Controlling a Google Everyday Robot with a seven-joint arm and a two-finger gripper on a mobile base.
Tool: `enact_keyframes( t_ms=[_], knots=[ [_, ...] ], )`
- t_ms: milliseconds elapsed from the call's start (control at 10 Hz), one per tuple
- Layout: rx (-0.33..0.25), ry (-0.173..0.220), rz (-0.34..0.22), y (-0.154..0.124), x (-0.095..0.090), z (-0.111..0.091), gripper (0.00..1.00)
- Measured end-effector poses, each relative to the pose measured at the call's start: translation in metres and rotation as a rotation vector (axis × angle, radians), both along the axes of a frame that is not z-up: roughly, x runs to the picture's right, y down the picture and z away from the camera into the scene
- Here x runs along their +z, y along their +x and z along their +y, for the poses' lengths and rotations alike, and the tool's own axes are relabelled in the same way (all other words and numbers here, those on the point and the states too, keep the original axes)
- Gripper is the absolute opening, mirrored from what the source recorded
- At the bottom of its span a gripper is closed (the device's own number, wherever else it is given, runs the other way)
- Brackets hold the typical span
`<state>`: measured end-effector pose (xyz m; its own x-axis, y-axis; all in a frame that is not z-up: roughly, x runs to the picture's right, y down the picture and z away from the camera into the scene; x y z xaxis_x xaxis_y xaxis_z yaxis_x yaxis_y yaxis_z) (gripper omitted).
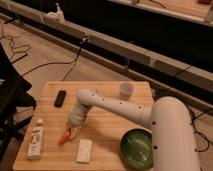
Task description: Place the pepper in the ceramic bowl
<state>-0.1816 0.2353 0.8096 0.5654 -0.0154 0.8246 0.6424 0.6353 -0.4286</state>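
The pepper (64,138) is a small orange-red tapered item held in my gripper just above the wooden table (107,120), left of centre near the front. My gripper (71,131) hangs from the white arm closed on the pepper's upper end. The ceramic bowl (136,148) is dark green and glossy, at the table's front right, partly behind my arm's thick white base link.
A white tube with a dark label (35,139) lies at the front left. A small white block (84,150) lies in front of the pepper. A black remote-like item (60,97) is at the back left and a small white cup (126,90) at the back.
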Motion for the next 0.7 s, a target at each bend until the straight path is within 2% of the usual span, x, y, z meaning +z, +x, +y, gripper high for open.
enact_keyframes(
  t_ms=[400, 700],
  knots=[
    [0.121, -0.008, 0.174, 0.071, -0.008, -0.021, 0.00],
    [0.156, -0.025, 0.299, 0.128, -0.024, -0.028, 0.00]
  ],
)
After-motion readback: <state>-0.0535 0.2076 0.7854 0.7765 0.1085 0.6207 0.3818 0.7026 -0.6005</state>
